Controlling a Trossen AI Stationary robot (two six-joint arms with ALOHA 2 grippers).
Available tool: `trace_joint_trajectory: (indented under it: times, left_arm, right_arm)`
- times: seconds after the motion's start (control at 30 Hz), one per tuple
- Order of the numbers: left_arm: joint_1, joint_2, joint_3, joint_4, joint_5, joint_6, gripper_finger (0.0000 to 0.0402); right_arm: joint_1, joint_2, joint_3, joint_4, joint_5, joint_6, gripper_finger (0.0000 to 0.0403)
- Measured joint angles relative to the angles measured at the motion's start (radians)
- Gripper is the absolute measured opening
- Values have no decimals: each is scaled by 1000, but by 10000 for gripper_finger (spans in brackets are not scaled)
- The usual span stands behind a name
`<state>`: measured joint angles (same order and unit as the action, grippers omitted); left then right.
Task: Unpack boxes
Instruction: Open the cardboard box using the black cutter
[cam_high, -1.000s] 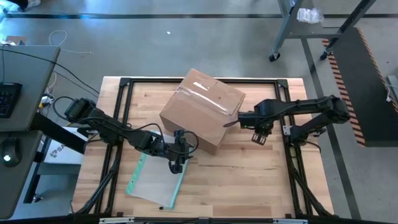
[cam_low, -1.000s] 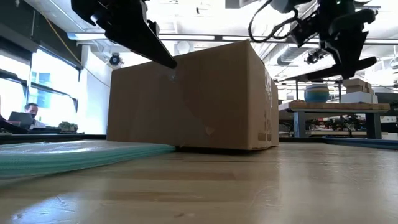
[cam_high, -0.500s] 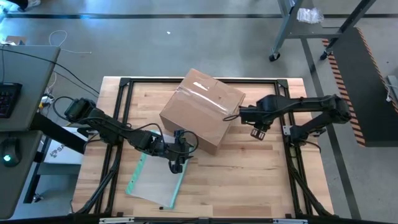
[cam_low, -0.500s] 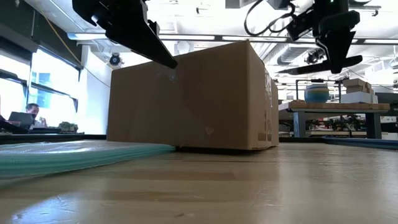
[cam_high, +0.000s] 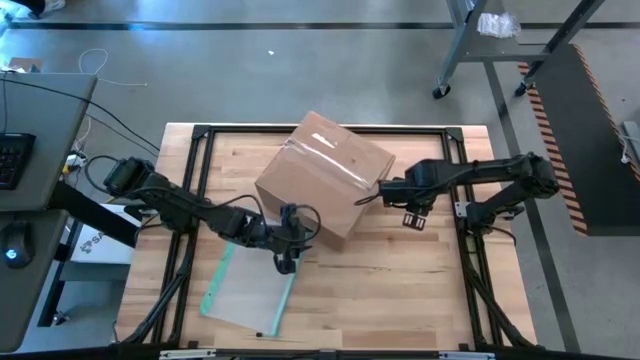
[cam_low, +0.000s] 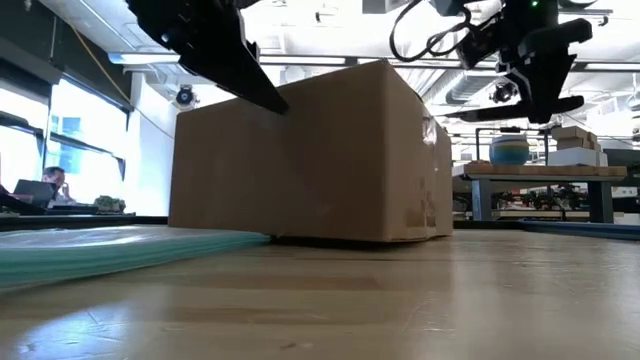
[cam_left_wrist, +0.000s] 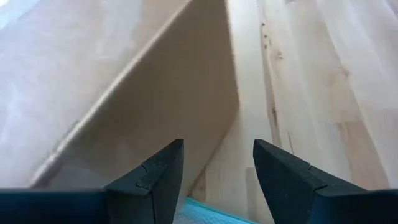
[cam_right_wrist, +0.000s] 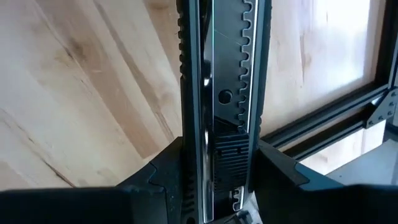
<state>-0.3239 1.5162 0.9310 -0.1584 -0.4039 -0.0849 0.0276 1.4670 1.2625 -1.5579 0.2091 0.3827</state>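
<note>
We are looking down at a big brown box (cam_high: 322, 190) sitting near the back middle of the wooden counter (cam_high: 400, 290), turned a bit so its corners are pointing at the edges; shiny clear tape (cam_high: 330, 147) is running along the seam on its top, and the flaps are lying shut; our left gripper (cam_high: 288, 262) is hanging at the box's front corner, right by its side wall, with its jaws standing apart and nothing between them; in the left wrist view the two dark fingers (cam_left_wrist: 155, 177) are showing a gap, and the box's corner (cam_left_wrist: 155, 93) is sitting just ahead of them; a flat clear pouch with a teal edge (cam_high: 243, 297) is lying on the counter under and in front of that gripper; our right gripper (cam_high: 372, 192) is reaching in at the box's right side, up near the top edge; its jaws are closed around a long dark cutter with a toothed track (cam_right_wrist: 222, 93), and the cutter is pointing toward the box; in the low view the box (cam_low: 300, 160) is resting flat on the counter.
</note>
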Motion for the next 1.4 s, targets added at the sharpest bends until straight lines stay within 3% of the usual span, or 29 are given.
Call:
trace_joint_trajectory:
  times: [0.43,0.93,1.4]
  left_arm:
    - [17,0,-1,52,7,9,176]
    - [25,31,-1,143,2,8,176]
    - [48,73,0,155,-35,-37,176]
  right_arm:
    - [15,0,0,113,-46,-3,126]
    - [75,8,4,119,-71,45,126]
    - [224,138,211,14,-91,9,126]
